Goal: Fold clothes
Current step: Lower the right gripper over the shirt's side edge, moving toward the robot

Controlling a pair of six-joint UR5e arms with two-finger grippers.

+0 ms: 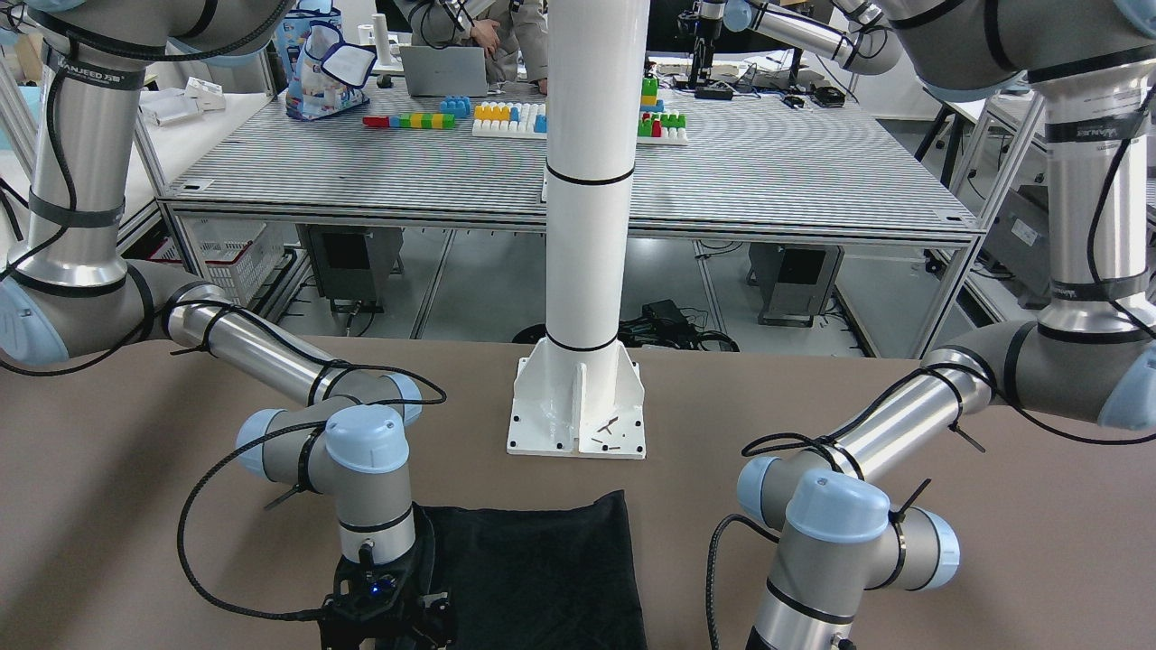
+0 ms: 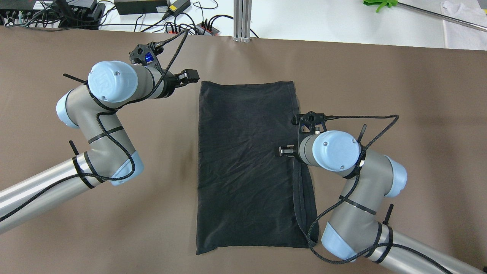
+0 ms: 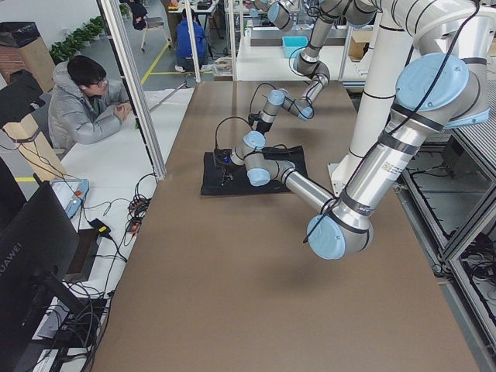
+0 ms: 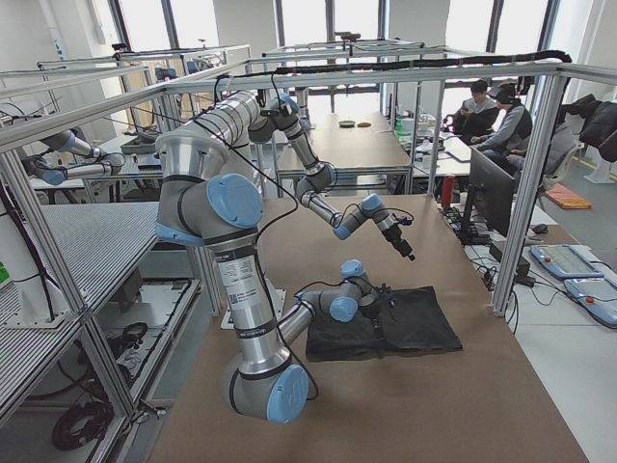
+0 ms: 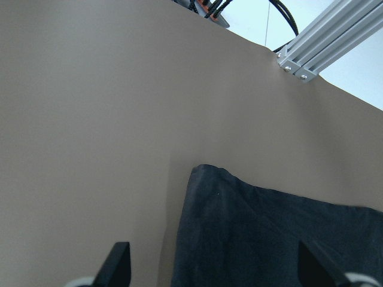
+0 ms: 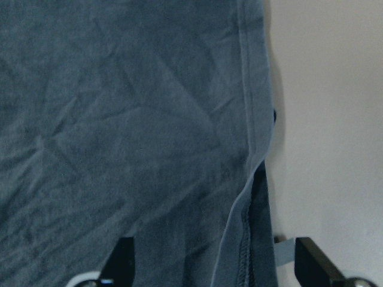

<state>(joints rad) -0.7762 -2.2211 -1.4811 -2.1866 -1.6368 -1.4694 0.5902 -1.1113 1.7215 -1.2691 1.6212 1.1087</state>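
The black garment lies flat on the brown table as a rectangle, with its long side running away from me. Its hemmed right edge is folded over in a narrow strip. My left gripper is open and empty just left of the garment's far-left corner. In the left wrist view that corner lies between the open fingertips. My right gripper is open over the right edge, about midway along it. In the right wrist view the hem runs between the fingertips.
The white pole's base plate stands on the table on the robot's side of the garment. Cables and power strips and an aluminium post line the table's far edge. A seated person is beside the table.
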